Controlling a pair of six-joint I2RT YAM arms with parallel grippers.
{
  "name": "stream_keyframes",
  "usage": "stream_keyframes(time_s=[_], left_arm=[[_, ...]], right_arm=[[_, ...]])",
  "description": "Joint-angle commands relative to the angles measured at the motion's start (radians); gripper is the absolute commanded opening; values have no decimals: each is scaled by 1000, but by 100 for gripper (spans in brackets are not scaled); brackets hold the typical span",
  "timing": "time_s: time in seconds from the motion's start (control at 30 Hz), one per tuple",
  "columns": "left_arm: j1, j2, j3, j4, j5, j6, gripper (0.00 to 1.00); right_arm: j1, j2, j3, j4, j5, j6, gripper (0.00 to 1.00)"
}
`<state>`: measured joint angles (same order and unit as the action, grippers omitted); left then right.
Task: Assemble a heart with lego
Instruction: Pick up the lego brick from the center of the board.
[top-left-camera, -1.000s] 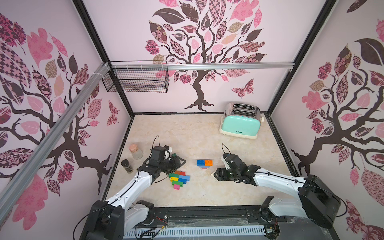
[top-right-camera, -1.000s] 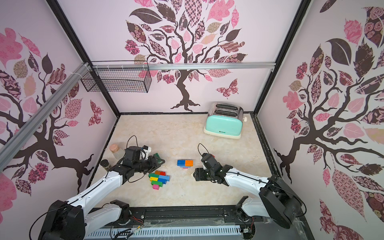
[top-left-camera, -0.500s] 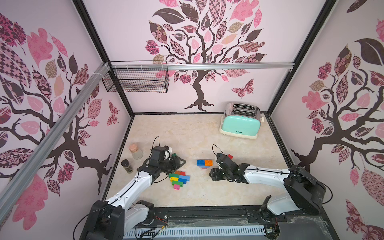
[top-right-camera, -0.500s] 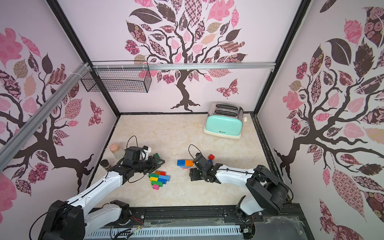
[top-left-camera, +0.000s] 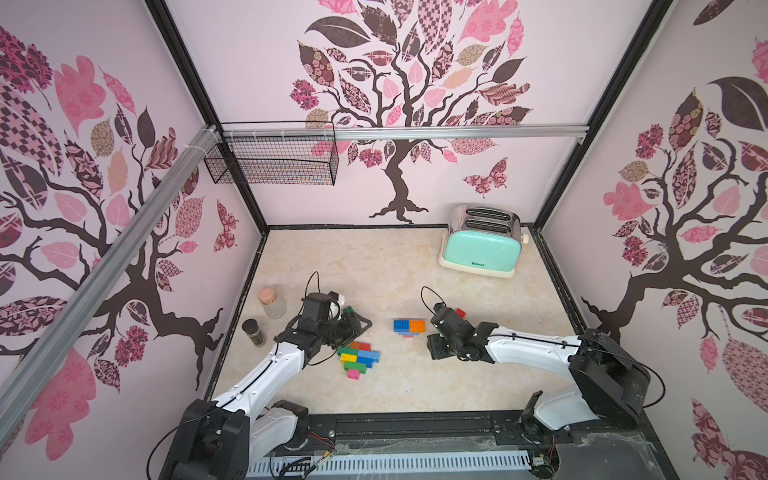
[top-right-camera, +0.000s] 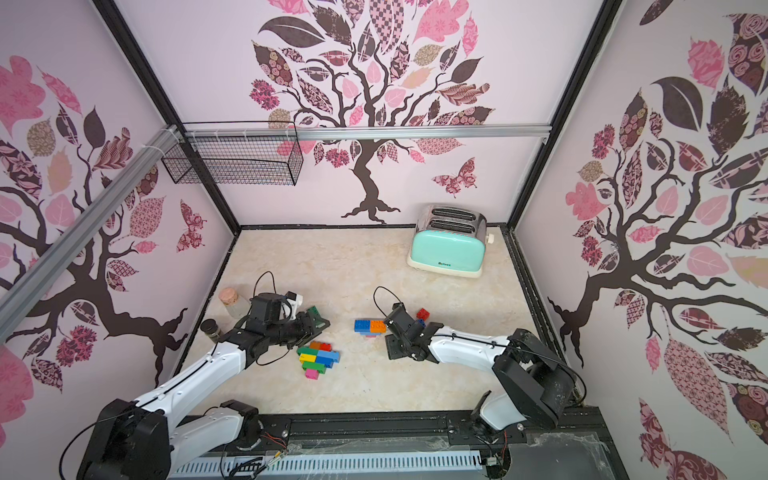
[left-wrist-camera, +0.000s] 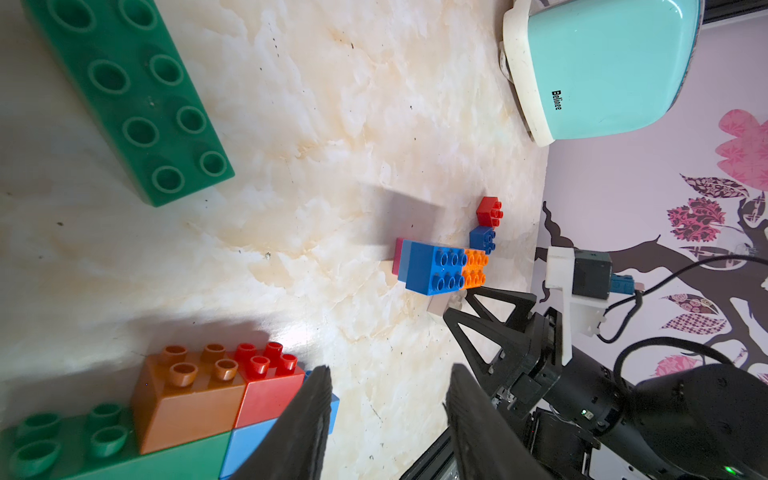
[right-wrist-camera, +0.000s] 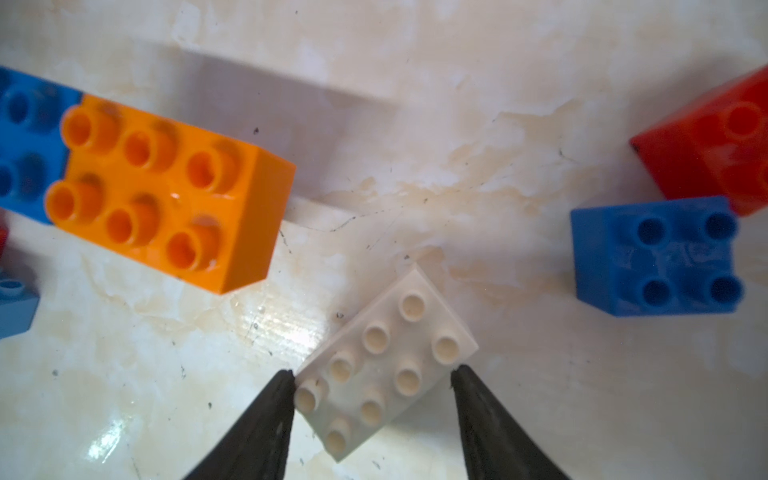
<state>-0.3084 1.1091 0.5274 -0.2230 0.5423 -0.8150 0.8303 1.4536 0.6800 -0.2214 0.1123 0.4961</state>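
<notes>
A part-built lego cluster (top-left-camera: 358, 357) of green, yellow, blue, brown, red and pink bricks lies at the front left; it also shows in the left wrist view (left-wrist-camera: 187, 399). A long green brick (left-wrist-camera: 124, 91) lies loose beside my left gripper (left-wrist-camera: 390, 374), which is open over bare floor. A blue and orange stack (top-left-camera: 409, 326) sits mid-table. My right gripper (right-wrist-camera: 372, 374) has both fingertips against corners of a white brick (right-wrist-camera: 386, 357) lying askew on the floor. A small blue brick (right-wrist-camera: 656, 257) and a red brick (right-wrist-camera: 715, 137) lie just beyond it.
A mint toaster (top-left-camera: 480, 245) stands at the back right. A cork-topped jar (top-left-camera: 272, 301) and a dark shaker (top-left-camera: 254, 331) stand by the left wall. A wire basket (top-left-camera: 274, 160) hangs high on the back wall.
My right arm has swung left towards the blue and orange stack, and its jaws have narrowed onto the white brick. The left arm has not moved.
</notes>
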Motion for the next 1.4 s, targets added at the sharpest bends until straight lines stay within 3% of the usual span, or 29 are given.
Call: stream_keyframes(time_s=[0.0,0.33,0.67,0.97,1.13,1.37], left_arm=[[-3,7,-1,12,-8,4,49],[-4,-3,-7,14,-15,-1,49],[-3,-2,-12,23,-14,1,49],[-1,4,-10,25,-19,4,49],[-1,6,-7,27,-17,2,49],[-1,16,-8,41,-17,-4,49]], right_arm=[[6,-5,3,-107,-4,-41,68],[4,-102,9,-44,-60,71,78],[4,-83,-70,72,33,272,81],[4,11,-47,110,68,247,81],[6,69,-18,58,57,175,72],[7,44,-21,-50,60,62,54]])
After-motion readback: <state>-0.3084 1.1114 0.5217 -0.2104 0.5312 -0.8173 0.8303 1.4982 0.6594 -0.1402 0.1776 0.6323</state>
